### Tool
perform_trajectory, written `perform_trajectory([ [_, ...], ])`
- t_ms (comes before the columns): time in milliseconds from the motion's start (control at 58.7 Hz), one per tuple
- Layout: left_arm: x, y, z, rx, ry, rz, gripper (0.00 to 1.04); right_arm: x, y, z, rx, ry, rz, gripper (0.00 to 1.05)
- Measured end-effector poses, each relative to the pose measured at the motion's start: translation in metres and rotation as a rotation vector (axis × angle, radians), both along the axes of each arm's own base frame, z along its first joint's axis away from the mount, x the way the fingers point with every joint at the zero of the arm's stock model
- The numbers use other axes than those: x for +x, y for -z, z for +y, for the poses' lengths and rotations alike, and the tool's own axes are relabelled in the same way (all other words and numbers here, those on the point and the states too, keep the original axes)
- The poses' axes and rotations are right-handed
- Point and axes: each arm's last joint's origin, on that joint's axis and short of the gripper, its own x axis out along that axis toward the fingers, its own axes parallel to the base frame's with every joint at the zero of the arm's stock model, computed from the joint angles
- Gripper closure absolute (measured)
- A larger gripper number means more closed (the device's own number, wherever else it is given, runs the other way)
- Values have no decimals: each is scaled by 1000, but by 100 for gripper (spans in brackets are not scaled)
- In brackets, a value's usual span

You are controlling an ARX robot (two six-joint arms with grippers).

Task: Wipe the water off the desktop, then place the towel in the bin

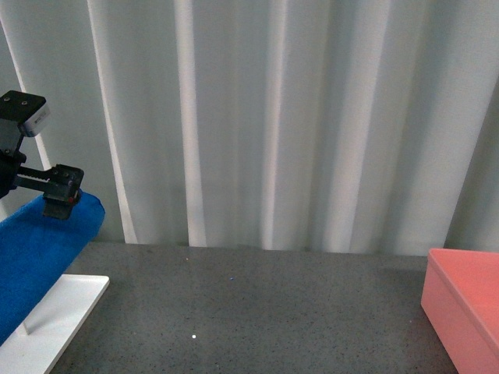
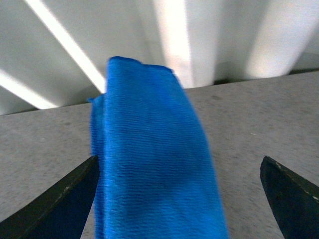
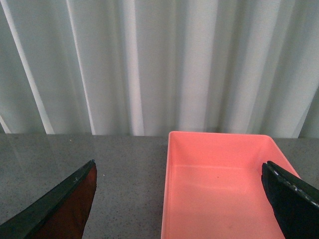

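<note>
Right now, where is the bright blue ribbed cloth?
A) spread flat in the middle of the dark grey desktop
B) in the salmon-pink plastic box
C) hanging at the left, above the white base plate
C: the bright blue ribbed cloth hangs at the left above the white base plate, with the open left hand at its top; the salmon-pink plastic box shows no cloth inside.

1. The bright blue ribbed microfibre towel point(image 1: 43, 249) runs off the front view's left edge; the left wrist view shows it blurred.
2. The salmon-pink rectangular plastic bin point(image 1: 464, 300), on the right, is cropped by the front view's edge; its near end is unseen.
3. The flat white plate point(image 1: 66, 312) on the left is cut off too.
</note>
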Motion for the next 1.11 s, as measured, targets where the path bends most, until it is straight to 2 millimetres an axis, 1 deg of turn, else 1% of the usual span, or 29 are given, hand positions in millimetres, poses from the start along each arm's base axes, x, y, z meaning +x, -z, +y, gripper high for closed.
perform_trajectory([
  [102,7,9,11,10,-38,-5,7,0,0,0,0,0,0,7],
  [221,11,21,17,19,-65,19,7,0,0,0,0,0,0,7],
  [375,14,32,17,16,-62,33,7,0,0,0,0,0,0,7],
  [562,13,36,13,-3,-67,47,7,0,0,0,0,0,0,7],
  [733,11,44,14,7,-90,71,7,0,0,0,0,0,0,7],
  [886,11,47,14,-1,-108,78,7,0,0,0,0,0,0,7],
  [903,11,47,14,2,-111,78,8,0,0,0,0,0,0,7],
  [971,11,47,14,0,-115,79,18,0,0,0,0,0,0,7],
  [1005,10,47,15,-3,-117,78,25,0,0,0,0,0,0,7],
  [1022,10,47,15,-4,-118,79,27,0,0,0,0,0,0,7],
  [1107,9,49,15,-14,-115,89,45,0,0,0,0,0,0,7],
])
